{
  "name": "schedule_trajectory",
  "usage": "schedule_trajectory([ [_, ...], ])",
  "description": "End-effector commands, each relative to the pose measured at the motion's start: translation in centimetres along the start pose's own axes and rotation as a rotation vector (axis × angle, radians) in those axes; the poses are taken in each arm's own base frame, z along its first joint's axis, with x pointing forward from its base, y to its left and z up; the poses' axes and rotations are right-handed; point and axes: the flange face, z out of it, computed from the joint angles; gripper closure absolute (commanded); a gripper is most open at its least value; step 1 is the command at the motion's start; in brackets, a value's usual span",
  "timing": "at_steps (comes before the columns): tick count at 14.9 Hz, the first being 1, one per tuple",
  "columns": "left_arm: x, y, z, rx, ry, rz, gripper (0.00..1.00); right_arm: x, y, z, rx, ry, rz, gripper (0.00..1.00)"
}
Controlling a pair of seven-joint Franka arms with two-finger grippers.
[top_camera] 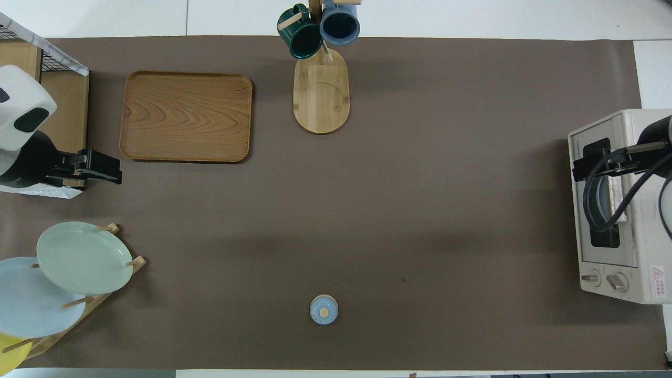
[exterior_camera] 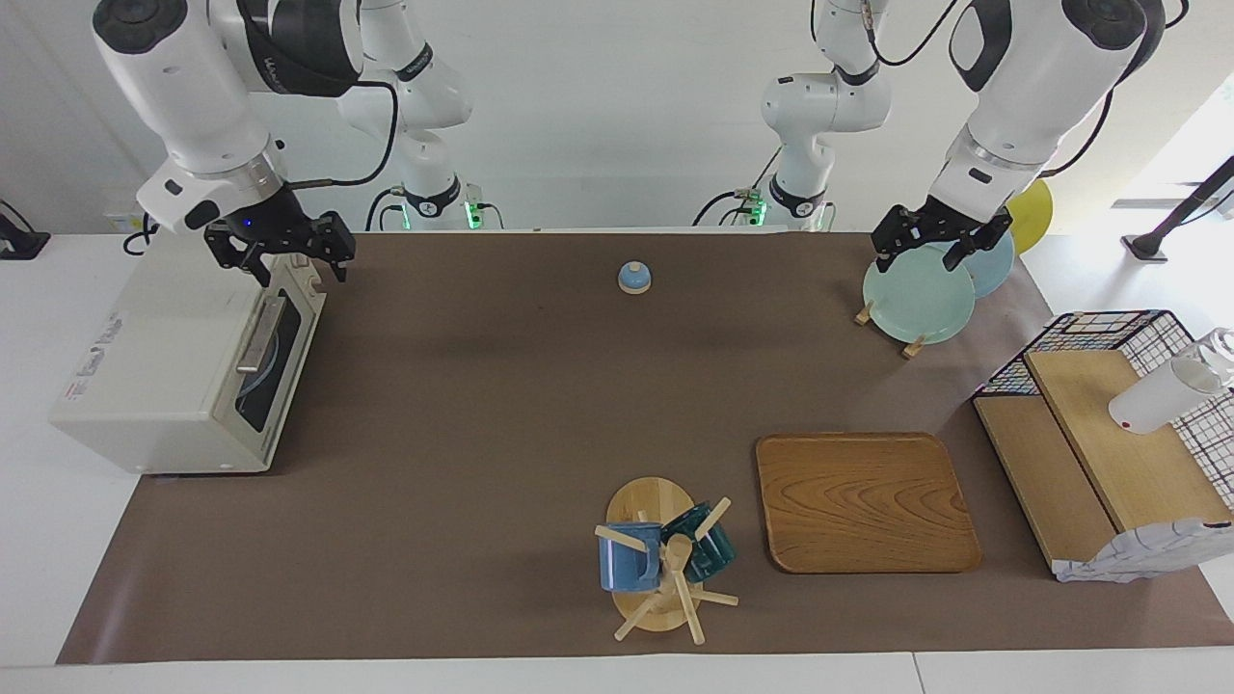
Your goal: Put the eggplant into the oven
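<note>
The cream-white oven [exterior_camera: 164, 366] [top_camera: 630, 210] stands at the right arm's end of the table. Its dark glass door [exterior_camera: 275, 361] is shut, with the bar handle [exterior_camera: 258, 335] on it. A pale plate shows dimly through the glass. The eggplant is out of view. My right gripper [exterior_camera: 281, 260] [top_camera: 583, 167] hangs open and empty over the top front edge of the oven, above the handle. The left arm waits with my left gripper [exterior_camera: 921, 253] [top_camera: 111, 168] open and empty above the table between the plate rack and the shelf.
A small blue bell [exterior_camera: 633, 278] sits near the robots at mid-table. A mint plate [exterior_camera: 918, 294] leans in the rack. The wooden tray [exterior_camera: 863, 501], the mug tree [exterior_camera: 660, 564] and the wire-sided shelf [exterior_camera: 1109, 434] holding a white bottle stand farther from the robots.
</note>
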Motion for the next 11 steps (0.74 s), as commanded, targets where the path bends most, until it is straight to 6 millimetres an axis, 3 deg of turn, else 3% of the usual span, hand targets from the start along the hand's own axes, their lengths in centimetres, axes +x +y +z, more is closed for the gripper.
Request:
schedule_trajectory([
  [1, -0.35, -0.4, -0.37, 0.007, 0.012, -0.007, 0.0, -0.83, 0.08, -0.59, 0.034, 0.003, 0.02, 0.0],
  [11, -0.35, -0.4, -0.37, 0.007, 0.012, -0.007, 0.0, -0.98, 0.23, -0.75, 0.027, -0.005, 0.022, 0.0],
])
